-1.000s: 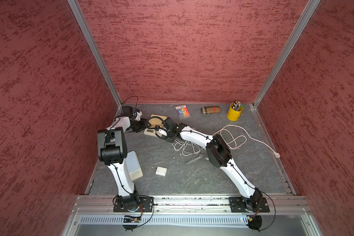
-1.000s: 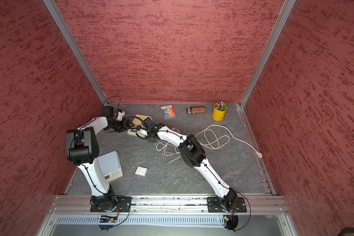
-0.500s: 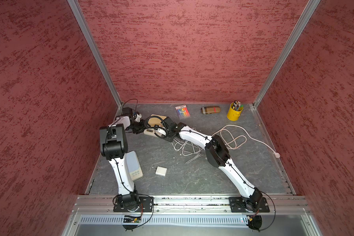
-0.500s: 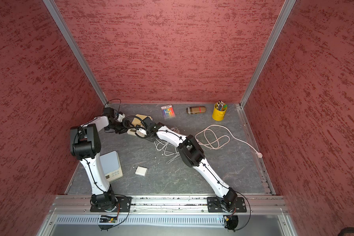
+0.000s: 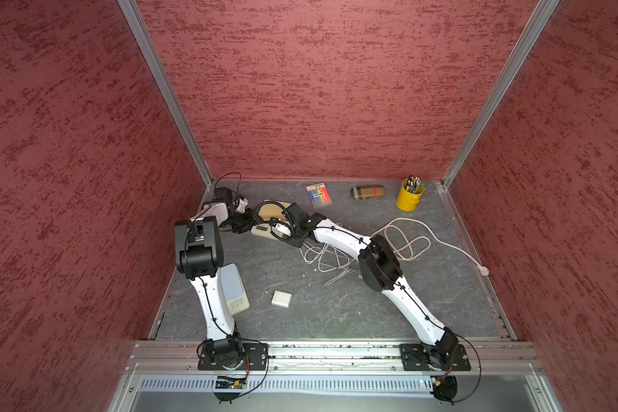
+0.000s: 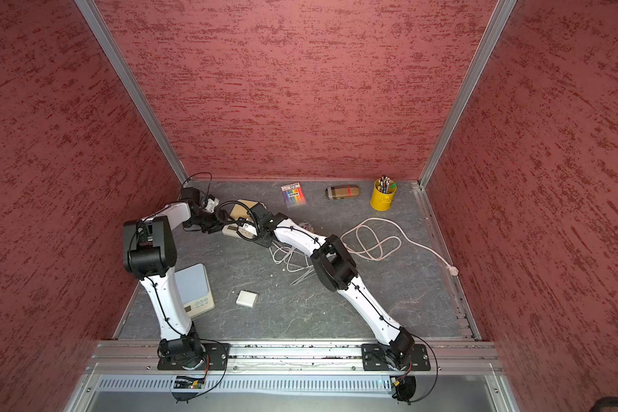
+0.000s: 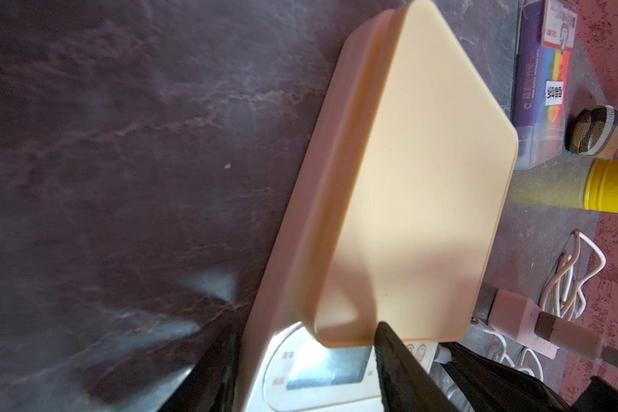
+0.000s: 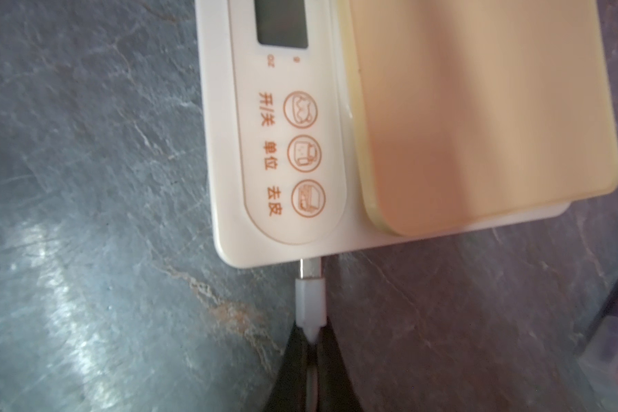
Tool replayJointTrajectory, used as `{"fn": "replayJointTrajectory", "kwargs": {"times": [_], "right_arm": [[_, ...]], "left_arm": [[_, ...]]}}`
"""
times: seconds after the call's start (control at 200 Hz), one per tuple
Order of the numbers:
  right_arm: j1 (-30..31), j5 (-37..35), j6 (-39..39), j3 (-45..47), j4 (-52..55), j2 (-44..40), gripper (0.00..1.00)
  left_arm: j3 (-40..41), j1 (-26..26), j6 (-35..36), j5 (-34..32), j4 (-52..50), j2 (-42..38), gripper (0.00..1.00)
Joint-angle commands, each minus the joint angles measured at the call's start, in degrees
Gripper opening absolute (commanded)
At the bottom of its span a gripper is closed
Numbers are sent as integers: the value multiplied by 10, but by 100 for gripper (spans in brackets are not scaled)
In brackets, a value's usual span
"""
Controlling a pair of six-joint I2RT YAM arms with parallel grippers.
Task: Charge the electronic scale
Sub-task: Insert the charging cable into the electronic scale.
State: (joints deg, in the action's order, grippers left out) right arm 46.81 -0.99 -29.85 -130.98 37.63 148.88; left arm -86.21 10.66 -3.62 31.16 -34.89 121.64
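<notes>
A dark stone-patterned table is shown from above, enclosed by red textured walls, with two white and black robot arms reaching to its far left. The electronic scale, white with a beige weighing plate, is seen lying flat there between the two grippers.

The left gripper is seen set across the control end of the scale, jaws about half spread, with one black finger over the control panel; the scale is not held between them. The right gripper is closed tight on a white plug. The plug's metal tip is shown meeting the edge of the scale beside its three round buttons; how far it is pushed in cannot be told. A loose tangle of thin white cable lies just right of the scale, under the right arm.

A second scale with a grey-blue top is seen at the near left, partly hidden by the left arm, with a small white block beside it. Along the far wall a pack of coloured markers, a brown pencil case and a yellow pen cup are lined up. A thick cream cord is looped at the right.
</notes>
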Motion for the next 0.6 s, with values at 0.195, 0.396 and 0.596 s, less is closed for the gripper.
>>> {"fn": "replayJointTrajectory", "kwargs": {"times": [0.195,0.396,0.596], "right_arm": [[11,36,-5,-12,37,22,0],[14,47,-7,-11,49,21,0],[14,71,-9,-11,38,13,0]], "left_arm": [[25,-20,-6,12,-33,17,59],[30,-24,-8,17,-33,16,58],[42,-31,-3,27,-32,5,57]]}}
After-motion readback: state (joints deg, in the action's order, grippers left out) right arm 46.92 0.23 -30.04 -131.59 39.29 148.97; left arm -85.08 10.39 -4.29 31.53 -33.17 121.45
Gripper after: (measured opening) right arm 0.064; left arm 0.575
